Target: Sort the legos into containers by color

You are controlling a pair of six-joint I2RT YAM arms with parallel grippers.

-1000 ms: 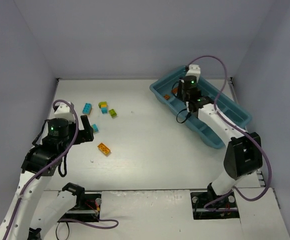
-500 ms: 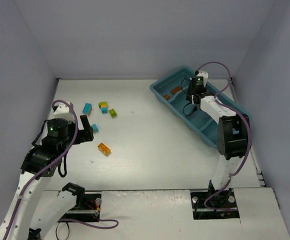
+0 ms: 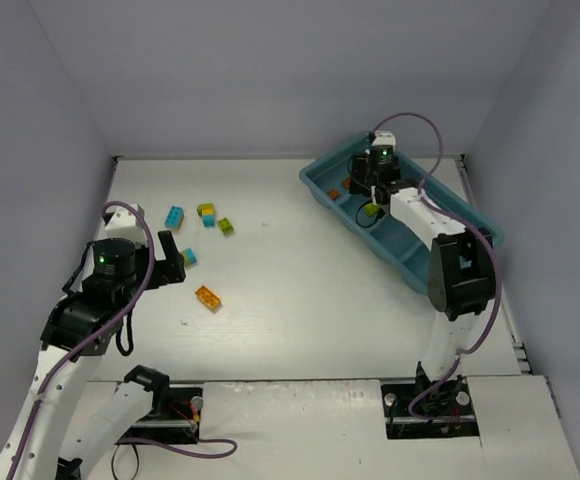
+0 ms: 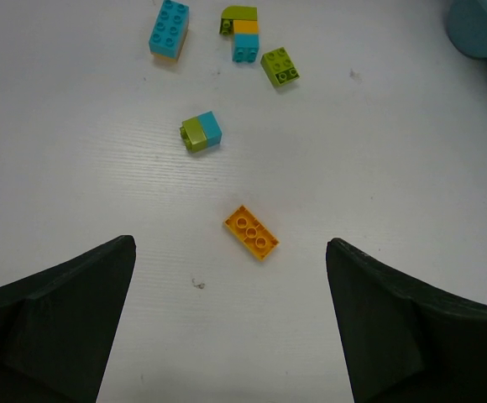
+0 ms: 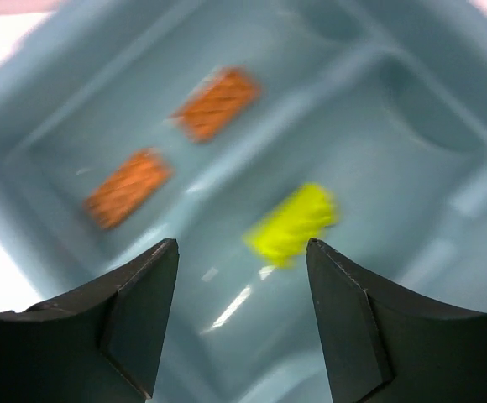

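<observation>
White table [image 3: 300, 280], teal plastic tray [image 5: 411, 210].
End compartment: two orange bricks [image 5: 218, 102]; next compartment: one lime brick [image 5: 294, 222]. Left gripper [image 4: 231, 245] and right gripper [image 5: 242, 245] gape wide, empty.

Blur smears the right wrist view: two orange bricks [image 5: 130, 186] and a lime brick [image 5: 294, 222] show no clear studs. From above, the right pincer [image 3: 370, 188] overlaps the tray [image 3: 410, 262], perhaps hiding part of one orange brick.
</observation>
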